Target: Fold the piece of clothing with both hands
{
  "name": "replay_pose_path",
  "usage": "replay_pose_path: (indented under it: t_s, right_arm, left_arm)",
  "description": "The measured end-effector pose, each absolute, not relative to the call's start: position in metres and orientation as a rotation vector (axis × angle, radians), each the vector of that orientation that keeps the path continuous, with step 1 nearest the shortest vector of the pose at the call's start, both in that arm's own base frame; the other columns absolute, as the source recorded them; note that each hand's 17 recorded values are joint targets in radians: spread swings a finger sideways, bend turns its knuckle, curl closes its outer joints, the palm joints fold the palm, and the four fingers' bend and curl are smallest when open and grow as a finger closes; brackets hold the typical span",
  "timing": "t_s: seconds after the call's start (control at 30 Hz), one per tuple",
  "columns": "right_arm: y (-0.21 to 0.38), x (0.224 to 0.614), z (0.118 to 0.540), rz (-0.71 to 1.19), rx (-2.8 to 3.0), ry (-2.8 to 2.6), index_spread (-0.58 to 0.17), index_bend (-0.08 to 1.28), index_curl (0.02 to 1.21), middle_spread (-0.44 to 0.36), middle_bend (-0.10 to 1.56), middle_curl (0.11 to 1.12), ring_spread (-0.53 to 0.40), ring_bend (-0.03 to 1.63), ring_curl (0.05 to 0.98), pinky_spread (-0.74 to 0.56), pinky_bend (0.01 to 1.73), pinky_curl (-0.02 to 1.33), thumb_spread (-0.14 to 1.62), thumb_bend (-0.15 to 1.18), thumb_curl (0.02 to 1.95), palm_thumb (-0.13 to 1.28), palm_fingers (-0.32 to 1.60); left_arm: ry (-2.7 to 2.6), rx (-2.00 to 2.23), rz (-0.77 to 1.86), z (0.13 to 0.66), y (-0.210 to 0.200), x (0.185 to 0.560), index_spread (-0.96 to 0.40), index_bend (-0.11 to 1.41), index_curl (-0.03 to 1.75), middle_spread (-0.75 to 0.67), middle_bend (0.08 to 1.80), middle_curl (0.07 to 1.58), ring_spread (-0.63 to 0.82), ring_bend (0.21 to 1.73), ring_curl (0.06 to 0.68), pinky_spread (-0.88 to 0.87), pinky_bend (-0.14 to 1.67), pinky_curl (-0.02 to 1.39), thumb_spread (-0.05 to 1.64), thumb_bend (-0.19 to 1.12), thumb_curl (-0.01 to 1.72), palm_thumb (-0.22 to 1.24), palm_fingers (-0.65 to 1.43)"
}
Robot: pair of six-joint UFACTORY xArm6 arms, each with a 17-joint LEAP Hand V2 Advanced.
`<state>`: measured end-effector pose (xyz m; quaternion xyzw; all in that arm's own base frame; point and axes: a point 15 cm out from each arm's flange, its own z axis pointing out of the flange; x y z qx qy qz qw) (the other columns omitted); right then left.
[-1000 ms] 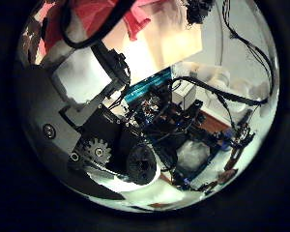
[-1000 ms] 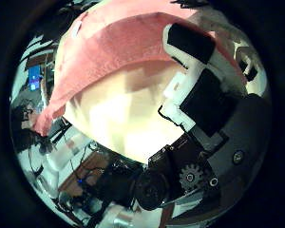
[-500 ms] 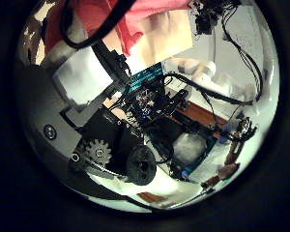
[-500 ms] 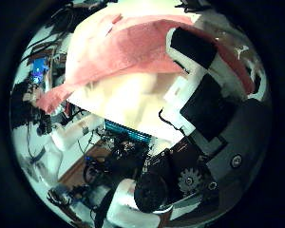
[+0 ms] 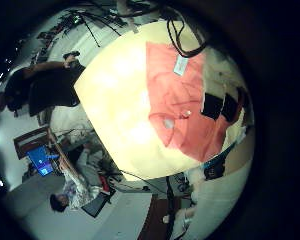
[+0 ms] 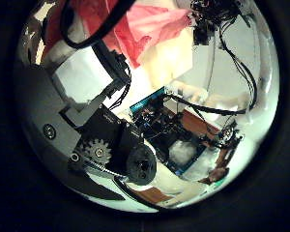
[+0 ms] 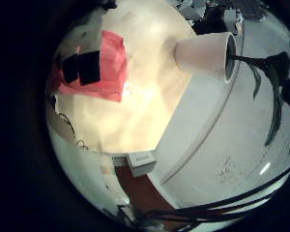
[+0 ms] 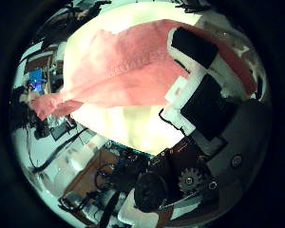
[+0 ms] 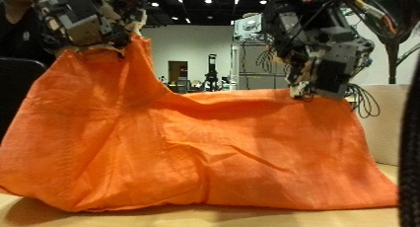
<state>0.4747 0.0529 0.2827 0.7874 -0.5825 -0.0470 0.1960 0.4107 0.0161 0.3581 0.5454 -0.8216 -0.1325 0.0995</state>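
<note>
In the outside view an orange piece of clothing (image 9: 197,138) hangs as a wide sheet between both hands, its lower edge resting on the pale table (image 9: 262,219). My left hand (image 9: 92,15) is shut on one upper corner, held high. My right hand (image 9: 315,54) is shut on the other upper corner, somewhat lower. The right thumb side palm view shows the cloth (image 8: 123,66) draped by the fingers (image 8: 195,57). The cloth also shows in the right little finger side palm view (image 7: 101,63).
A white pot (image 7: 208,53) with a plant stands on the table near my right hand; it also shows in the outside view (image 9: 394,118). The table's bare top (image 5: 120,90) spreads below the cloth. Room furniture stands behind.
Both thumb side palm views have shifted only slightly, and the cloth's folds lie a little differently.
</note>
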Motion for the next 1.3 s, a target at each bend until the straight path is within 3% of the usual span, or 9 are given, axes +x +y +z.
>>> replay_pose_path:
  t_s: [0.5, 0.63, 0.67, 0.7, 0.73, 0.8, 0.93, 1.03, 1.3]
  right_arm:
    - [0.036, 0.541, 0.206, -0.059, 2.243, -1.722, -0.335, 0.92, 0.99, -0.151, 1.25, 0.81, -0.241, 1.33, 0.762, -0.22, 1.23, 0.92, 1.26, -0.02, 0.61, 1.02, 1.05]
    - [0.034, 0.55, 0.192, -0.045, 2.242, -1.746, -0.349, 0.8, 0.96, -0.155, 1.16, 0.77, -0.247, 1.33, 0.758, -0.25, 1.24, 0.92, 1.29, -0.04, 0.57, 0.89, 0.95]
    - [0.034, 0.554, 0.189, -0.037, 2.245, -1.757, -0.355, 0.61, 0.92, -0.166, 1.02, 0.74, -0.258, 1.36, 0.749, -0.3, 1.28, 0.9, 1.32, -0.06, 0.52, 0.78, 0.74]
    - [0.034, 0.556, 0.186, -0.034, 2.247, -1.765, -0.355, 0.61, 0.92, -0.166, 1.02, 0.74, -0.258, 1.36, 0.749, -0.3, 1.28, 0.9, 1.32, -0.06, 0.52, 0.78, 0.74]
    - [0.035, 0.558, 0.185, -0.043, 2.251, -1.783, -0.346, 0.3, 0.84, -0.164, 0.84, 0.69, -0.276, 1.45, 0.75, -0.37, 1.37, 0.88, 1.37, -0.04, 0.46, 0.71, 0.47]
    - [0.036, 0.558, 0.184, -0.069, 2.254, -1.811, -0.349, 0.12, 0.73, -0.137, 0.67, 0.63, -0.279, 1.45, 0.721, -0.43, 1.37, 0.84, 1.41, -0.03, 0.41, 0.63, 0.23]
    - [0.032, 0.57, 0.2, -0.063, 2.289, -1.913, -0.357, 0.18, 0.61, -0.091, 0.57, 0.58, -0.245, 1.29, 0.655, -0.39, 1.22, 0.78, 1.45, -0.02, 0.35, 0.56, 0.01]
    - [0.022, 0.586, 0.241, 0.028, 2.338, -2.012, -0.366, 0.21, 0.55, -0.039, 0.54, 0.52, -0.168, 1.06, 0.556, -0.19, 0.98, 0.69, 1.47, -0.01, 0.3, 0.51, -0.05]
    - [0.014, 0.559, 0.32, 0.117, 2.433, -2.011, -0.363, 0.23, 0.48, -0.021, 0.52, 0.48, -0.089, 0.86, 0.448, 0.12, 0.74, 0.55, 1.48, 0.0, 0.24, 0.51, 0.05]
  left_arm:
    - [-2.379, 1.781, -0.363, 0.277, 0.035, 0.51, -0.55, 0.18, 1.45, -0.64, 0.75, 1.07, -0.49, 1.19, 0.534, -0.73, 0.91, 0.62, 0.98, -0.02, 0.67, 0.84, 0.92]
    - [-2.346, 1.833, -0.376, 0.257, 0.046, 0.52, -0.55, 0.17, 1.4, -0.64, 0.77, 1.05, -0.49, 1.12, 0.531, -0.71, 0.85, 0.63, 0.99, -0.04, 0.64, 0.78, 0.78]
    - [-2.342, 1.85, -0.369, 0.254, 0.049, 0.523, -0.53, 0.12, 1.35, -0.61, 0.69, 1.02, -0.47, 1.06, 0.522, -0.69, 0.83, 0.64, 1.0, -0.04, 0.62, 0.74, 0.53]
    - [-2.333, 1.871, -0.364, 0.251, 0.053, 0.526, -0.53, 0.13, 1.33, -0.61, 0.7, 1.03, -0.46, 1.06, 0.535, -0.68, 0.84, 0.65, 1.01, -0.04, 0.61, 0.74, 0.52]
    - [-2.32, 1.884, -0.363, 0.247, 0.057, 0.527, -0.47, 0.06, 1.26, -0.52, 0.55, 0.99, -0.36, 0.96, 0.525, -0.61, 0.84, 0.67, 1.04, -0.04, 0.59, 0.71, 0.14]
    - [-2.291, 1.91, -0.362, 0.244, 0.065, 0.526, -0.35, 0.06, 1.15, -0.33, 0.36, 0.89, -0.1, 0.83, 0.466, -0.37, 0.71, 0.64, 1.07, -0.03, 0.57, 0.67, -0.2]
    - [-2.225, 1.983, -0.337, 0.246, 0.09, 0.523, -0.14, 0.02, 0.94, 0.0, 0.18, 0.74, 0.22, 0.71, 0.352, 0.05, 0.61, 0.56, 1.13, -0.03, 0.53, 0.63, -0.25]
    - [-2.211, 2.03, -0.279, 0.258, 0.099, 0.525, 0.0, 0.03, 0.75, 0.22, 0.15, 0.63, 0.39, 0.65, 0.308, 0.3, 0.56, 0.49, 1.16, -0.02, 0.5, 0.61, -0.25]
    - [-2.205, 1.996, -0.203, 0.287, 0.108, 0.501, 0.12, 0.08, 0.46, 0.39, 0.15, 0.46, 0.53, 0.55, 0.258, 0.51, 0.49, 0.4, 1.19, -0.02, 0.45, 0.6, -0.18]
